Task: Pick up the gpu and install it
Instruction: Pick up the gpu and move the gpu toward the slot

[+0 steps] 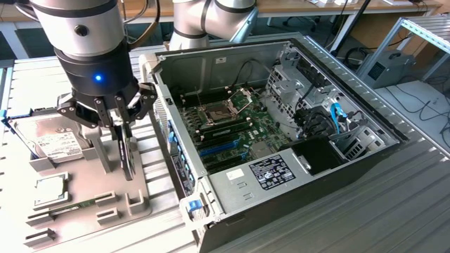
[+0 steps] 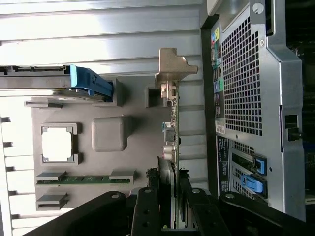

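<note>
The gpu [image 1: 127, 154], a thin flat card with a dark round fan on one face, is being held upright on its long edge, with its lower edge hanging free above the grey holder [image 1: 88, 179] at the exterior view's left. Its upper edge is being clasped on both faces by the tool [image 1: 121, 122]. In the wrist view it is being seen edge-on, its silver metal bracket [image 2: 173, 69] at the end farthest from the tool.
</note>
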Tool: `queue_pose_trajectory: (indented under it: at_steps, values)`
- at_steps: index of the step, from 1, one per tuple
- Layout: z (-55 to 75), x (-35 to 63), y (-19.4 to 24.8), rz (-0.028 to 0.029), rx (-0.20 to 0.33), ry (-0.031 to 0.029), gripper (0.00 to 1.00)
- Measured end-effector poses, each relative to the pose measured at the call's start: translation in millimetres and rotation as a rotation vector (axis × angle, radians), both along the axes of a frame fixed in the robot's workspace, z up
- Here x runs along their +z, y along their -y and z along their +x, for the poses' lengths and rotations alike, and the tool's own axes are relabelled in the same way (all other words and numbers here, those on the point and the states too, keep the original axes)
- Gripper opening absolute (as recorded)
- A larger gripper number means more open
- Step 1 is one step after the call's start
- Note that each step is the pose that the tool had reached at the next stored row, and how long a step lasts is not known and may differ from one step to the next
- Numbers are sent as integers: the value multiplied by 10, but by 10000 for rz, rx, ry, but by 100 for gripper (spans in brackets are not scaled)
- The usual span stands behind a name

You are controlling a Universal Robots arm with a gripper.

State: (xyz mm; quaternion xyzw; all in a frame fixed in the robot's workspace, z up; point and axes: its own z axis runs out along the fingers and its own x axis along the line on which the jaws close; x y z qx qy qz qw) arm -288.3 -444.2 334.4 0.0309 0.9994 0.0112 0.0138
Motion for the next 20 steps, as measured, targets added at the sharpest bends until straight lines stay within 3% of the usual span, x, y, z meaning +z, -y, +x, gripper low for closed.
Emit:
queue_pose_trajectory:
  at_steps: [20]
  values:
    - [23,193,0,1,0,1,26]
